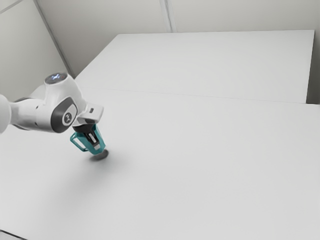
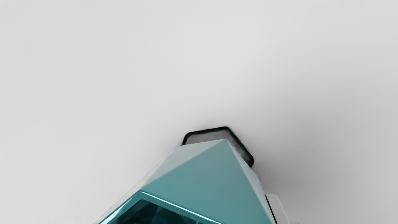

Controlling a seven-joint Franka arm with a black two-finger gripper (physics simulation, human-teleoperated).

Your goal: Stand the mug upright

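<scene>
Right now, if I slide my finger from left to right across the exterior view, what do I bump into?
The arm's round white end piece → the mug's teal handle → the mug's teal body → the upright seam in the back wall.

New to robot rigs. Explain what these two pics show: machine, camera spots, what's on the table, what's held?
The machine is a jointed white robot arm, rendered in a simulator. At its end sits a black two-finger end effector, its "hand".

The exterior view looks from the arm's side; the arm comes in from that view's left. The wrist view comes from a camera on the arm's hand, looking past the mug to the table.

The end effector grips a teal, faceted mug, tilted rather than upright. Beneath it, a dark patch marks the white table; it may be shadow, I can't tell for sure.
</scene>
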